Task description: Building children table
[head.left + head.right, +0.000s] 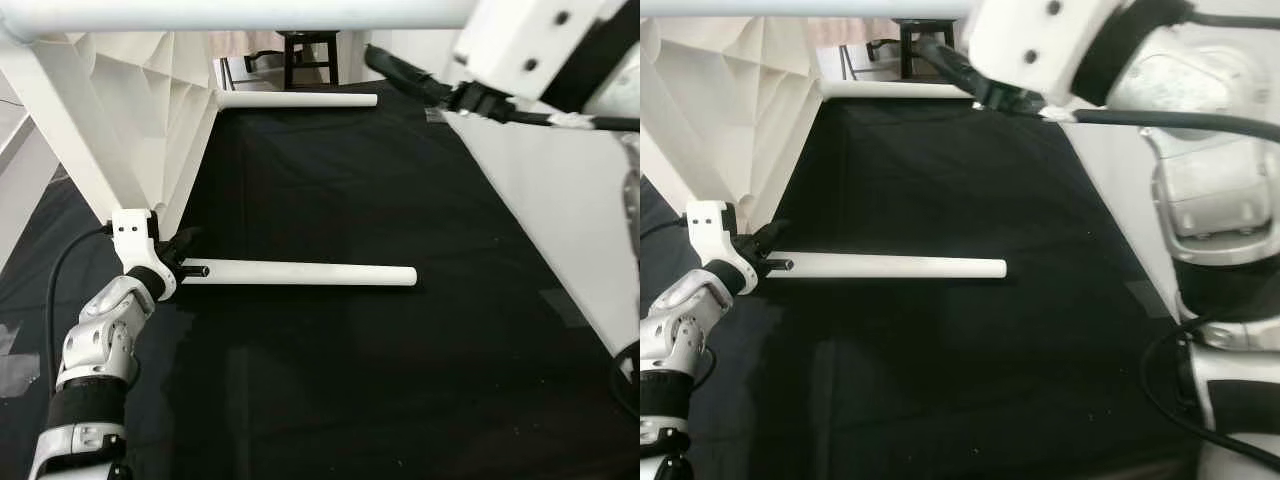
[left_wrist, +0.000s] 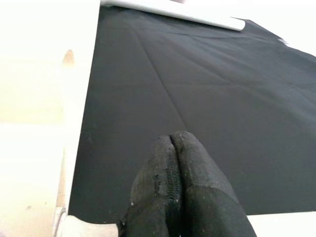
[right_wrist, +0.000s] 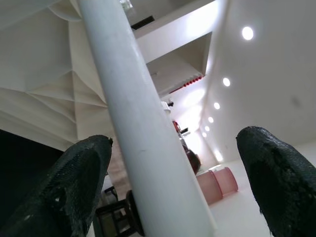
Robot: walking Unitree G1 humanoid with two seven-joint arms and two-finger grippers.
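Observation:
The white children's table (image 1: 130, 110) lies tipped on its side on a black cloth, its ribbed underside facing me. One leg (image 1: 250, 15) crosses high overhead, and in the right wrist view my right gripper (image 3: 175, 145) is open with this leg (image 3: 138, 123) between its fingers. A far leg (image 1: 300, 100) sticks out low at the back. A near leg (image 1: 310, 272) lies along the cloth, its white end (image 1: 197, 270) joined to the table's lower corner. My left gripper (image 1: 185, 252) sits at that corner, its fingers (image 2: 173, 168) pressed shut with nothing between them.
The black cloth (image 1: 350, 380) covers the work table in front of me. A white panel (image 1: 560, 200) slants along the right side. A dark stool (image 1: 308, 50) stands beyond the table. Grey tape patches (image 1: 15, 370) lie at the left edge.

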